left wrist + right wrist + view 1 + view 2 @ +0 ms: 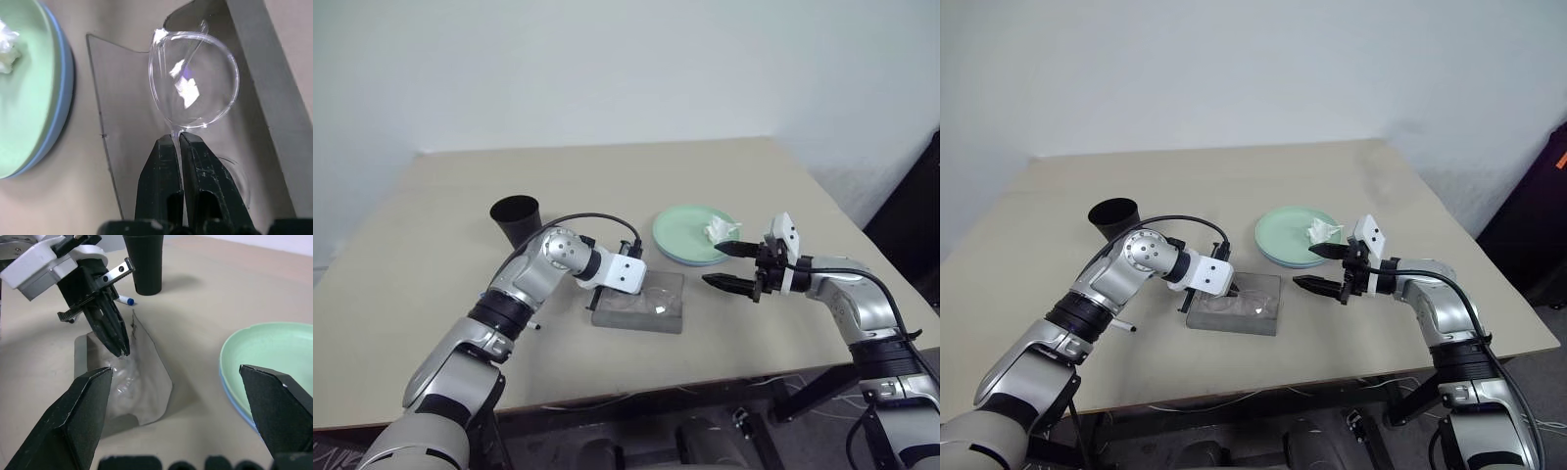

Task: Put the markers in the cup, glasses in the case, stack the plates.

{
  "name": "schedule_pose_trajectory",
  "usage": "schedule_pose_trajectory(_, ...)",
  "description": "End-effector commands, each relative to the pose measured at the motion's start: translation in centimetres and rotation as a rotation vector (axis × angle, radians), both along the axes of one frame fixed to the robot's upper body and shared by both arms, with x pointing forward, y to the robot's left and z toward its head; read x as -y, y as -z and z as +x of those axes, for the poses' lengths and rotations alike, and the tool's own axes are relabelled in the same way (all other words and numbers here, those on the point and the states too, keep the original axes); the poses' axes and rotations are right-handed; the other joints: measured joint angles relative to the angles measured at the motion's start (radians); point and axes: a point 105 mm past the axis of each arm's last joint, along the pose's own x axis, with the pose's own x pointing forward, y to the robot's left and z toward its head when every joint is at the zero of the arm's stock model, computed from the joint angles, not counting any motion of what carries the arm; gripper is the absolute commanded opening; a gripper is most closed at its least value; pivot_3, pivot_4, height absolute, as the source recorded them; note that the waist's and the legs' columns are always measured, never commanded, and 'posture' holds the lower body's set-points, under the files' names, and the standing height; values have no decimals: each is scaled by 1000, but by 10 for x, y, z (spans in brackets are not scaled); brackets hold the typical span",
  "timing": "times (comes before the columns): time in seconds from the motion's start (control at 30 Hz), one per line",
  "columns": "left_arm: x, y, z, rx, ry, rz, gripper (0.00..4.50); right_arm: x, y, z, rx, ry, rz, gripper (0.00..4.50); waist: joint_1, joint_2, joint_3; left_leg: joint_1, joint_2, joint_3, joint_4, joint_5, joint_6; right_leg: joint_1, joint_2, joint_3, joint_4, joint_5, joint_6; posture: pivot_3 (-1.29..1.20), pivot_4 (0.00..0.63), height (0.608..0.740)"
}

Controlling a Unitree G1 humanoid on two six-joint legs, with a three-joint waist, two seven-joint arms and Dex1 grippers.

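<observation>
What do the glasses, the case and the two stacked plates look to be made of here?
Glasses: clear, glossy plastic by the look; the case shows through frame and lens, with bright glints.
Case: grey and matte, fabric-like outside; its raised flap looks thin and translucent, perhaps plastic film.
Plates: mint green plate on light blue plate, smooth, probably plastic; soft sheen, thin rims.
</observation>
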Motion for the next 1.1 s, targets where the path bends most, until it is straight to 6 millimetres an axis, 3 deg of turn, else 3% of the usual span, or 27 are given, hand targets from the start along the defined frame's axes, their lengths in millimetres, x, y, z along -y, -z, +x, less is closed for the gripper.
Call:
schedule_pose_trajectory(0.03,3,-10,10,62,-5,5,52,-1,-15,2,64,2,9,4500,5,0,0,0,0,0,0,0,0,0,0,0,0,0,0,0,0,740)
schedule_pose_trajectory(0.17,2,-8,10,56,-4,19,52,-2,-14,2,61,2,8,4500,11,0,0,0,0,0,0,0,0,0,0,0,0,0,0,0,0,740)
schedule_pose_trajectory(0.4,6,-7,-8,-66,27,14,52,-4,-12,3,62,3,0,4500,12,0,0,0,0,0,0,0,0,0,0,0,0,0,0,0,0,740)
schedule_pose_trajectory(0.6,9,-13,-3,-32,1,-21,1944,-5,-11,3,62,0,-3,4500,12,0,0,0,0,0,0,0,0,0,0,0,0,0,0,0,0,740)
schedule_pose_trajectory(0.83,20,-44,21,70,-73,-182,1944,-7,-11,3,62,-7,-3,4500,13,0,0,-1,0,0,1,0,0,0,0,0,0,0,0,0,0,740)
schedule_pose_trajectory(0.93,16,-59,38,126,-137,-231,1311,-10,-14,-1,67,-30,5,4500,13,0,0,0,0,0,1,0,0,0,0,0,0,0,0,0,0,740)
schedule_pose_trajectory(1.07,11,-69,55,199,-189,-247,44,-14,-19,-10,57,-83,18,4500,14,0,0,0,0,0,1,0,0,0,0,0,0,0,0,0,0,740)
schedule_pose_trajectory(1.1,11,-71,60,215,-202,-251,44,-16,-19,-13,52,-99,17,4500,14,0,0,0,0,-1,1,0,0,0,0,0,0,0,0,0,0,740)
